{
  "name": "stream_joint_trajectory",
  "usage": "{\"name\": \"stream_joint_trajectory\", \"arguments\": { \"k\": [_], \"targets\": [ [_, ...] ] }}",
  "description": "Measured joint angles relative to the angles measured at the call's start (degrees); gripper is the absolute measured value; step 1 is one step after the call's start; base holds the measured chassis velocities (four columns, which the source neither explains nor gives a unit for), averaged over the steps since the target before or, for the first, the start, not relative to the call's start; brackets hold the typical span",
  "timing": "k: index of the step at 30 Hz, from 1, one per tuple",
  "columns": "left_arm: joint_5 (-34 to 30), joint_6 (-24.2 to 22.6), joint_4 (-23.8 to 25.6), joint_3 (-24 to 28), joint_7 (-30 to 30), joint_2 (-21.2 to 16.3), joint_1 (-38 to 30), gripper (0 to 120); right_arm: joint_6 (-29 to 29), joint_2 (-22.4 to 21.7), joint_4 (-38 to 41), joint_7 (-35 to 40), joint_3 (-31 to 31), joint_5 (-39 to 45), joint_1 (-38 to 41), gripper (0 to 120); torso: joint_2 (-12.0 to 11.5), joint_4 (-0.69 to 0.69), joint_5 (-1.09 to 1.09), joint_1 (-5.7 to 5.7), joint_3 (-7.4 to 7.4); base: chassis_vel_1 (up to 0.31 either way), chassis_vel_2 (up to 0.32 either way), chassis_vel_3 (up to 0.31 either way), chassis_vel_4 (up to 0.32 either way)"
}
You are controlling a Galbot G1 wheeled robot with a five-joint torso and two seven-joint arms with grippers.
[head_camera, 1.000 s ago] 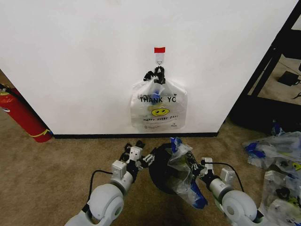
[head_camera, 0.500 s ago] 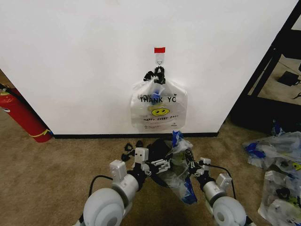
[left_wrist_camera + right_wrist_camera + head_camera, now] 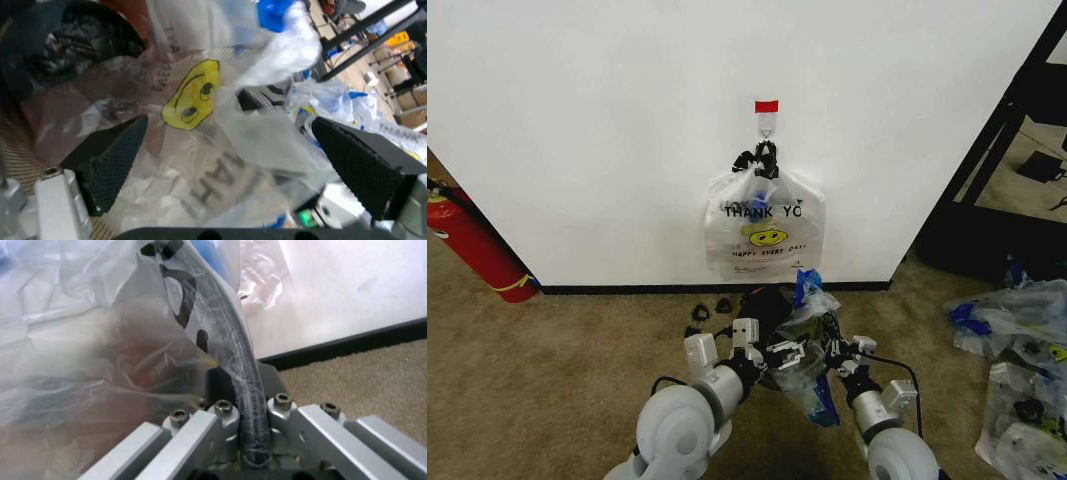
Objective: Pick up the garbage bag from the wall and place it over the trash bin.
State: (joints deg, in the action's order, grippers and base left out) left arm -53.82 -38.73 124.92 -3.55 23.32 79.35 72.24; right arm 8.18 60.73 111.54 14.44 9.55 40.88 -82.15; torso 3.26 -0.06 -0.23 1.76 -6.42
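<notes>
garbage bag [image 3: 805, 345] over trash bin [image 3: 765, 305] | bin before wall [image 3: 607, 120] | fire extinguisher [image 3: 472, 245] far left

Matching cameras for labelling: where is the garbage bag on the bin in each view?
Head: garbage bag lower centre, draped on trash bin.
Left wrist: bag at centre, smiley showing.
Right wrist: bag in left half, over the bin rim.
Shared landmark: the trash bin.

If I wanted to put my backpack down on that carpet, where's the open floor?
Bare carpet lies between the fire extinguisher and the left gripper, along the black baseboard. Around the trash bin it is crowded: both grippers and the garbage bag meet there. More bags pile at the right edge.
</notes>
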Motion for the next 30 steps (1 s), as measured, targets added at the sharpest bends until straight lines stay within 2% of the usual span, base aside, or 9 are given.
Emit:
{"name": "stream_joint_trajectory", "arguments": {
  "k": [4,5,9,10,16,19,24,27,30],
  "targets": [
    [0.05,-0.09,-0.99,-0.2,0.16,1.38,-0.23,87,0.11,-0.08,0.33,-0.12,-0.17,-0.37,-0.16,0,0.0,0.0,0.0,0.0,0.0,0.0,0.0,0.0,0.0],
    [0.13,-0.22,-1.27,-0.25,0.21,1.69,-0.3,79,0.11,-0.2,0.48,-0.13,-0.17,-0.4,-0.19,0,0.0,0.0,0.0,0.0,0.0,0.0,0.0,0.0,0.0],
    [0.28,-0.76,-1.48,-0.35,0.33,1.77,-0.33,65,0.12,-0.46,0.6,-0.2,-0.06,-0.39,-0.11,0,0.0,0.0,0.0,0.0,0.0,0.0,0.0,0.0,0.0],
    [0.28,-0.76,-1.48,-0.35,0.33,1.77,-0.33,65,0.12,-0.46,0.6,-0.2,-0.06,-0.39,-0.11,0,0.0,0.0,0.0,0.0,0.0,0.0,0.0,0.0,0.0],
    [0.63,-1.34,-1.47,-0.42,0.16,1.76,-0.26,38,0.16,-0.68,0.52,-0.34,0.11,-0.05,0.25,0,0.0,0.0,0.0,0.0,0.0,0.0,0.0,0.0,0.0],
    [0.71,-1.35,-1.36,-0.47,-0.03,1.6,-0.26,31,0.2,-0.71,0.36,-0.34,0.15,0.08,0.33,0,0.0,0.0,-0.01,0.0,0.0,0.0,0.0,0.0,0.0],
    [1.66,-1.7,-1.05,-1.04,-1.48,0.76,-0.33,9,0.52,-0.67,-0.43,-0.24,0.27,0.52,0.58,0,0.0,0.0,-0.01,0.0,0.0,0.0,0.0,0.0,0.0],
    [2.44,-2.02,-0.98,-1.18,-2.49,0.5,-0.4,1,0.66,-0.64,-0.7,-0.18,0.28,0.83,0.69,0,0.0,0.0,0.0,0.0,0.0,0.0,0.0,0.0,0.0],
    [3.71,-2.14,-0.98,-1.18,-3.77,0.28,-0.4,0,0.86,-0.65,-0.91,-0.18,0.29,1.01,0.76,0,0.0,0.0,0.0,0.0,0.0,0.0,0.0,0.0,0.0]
  ]
}}
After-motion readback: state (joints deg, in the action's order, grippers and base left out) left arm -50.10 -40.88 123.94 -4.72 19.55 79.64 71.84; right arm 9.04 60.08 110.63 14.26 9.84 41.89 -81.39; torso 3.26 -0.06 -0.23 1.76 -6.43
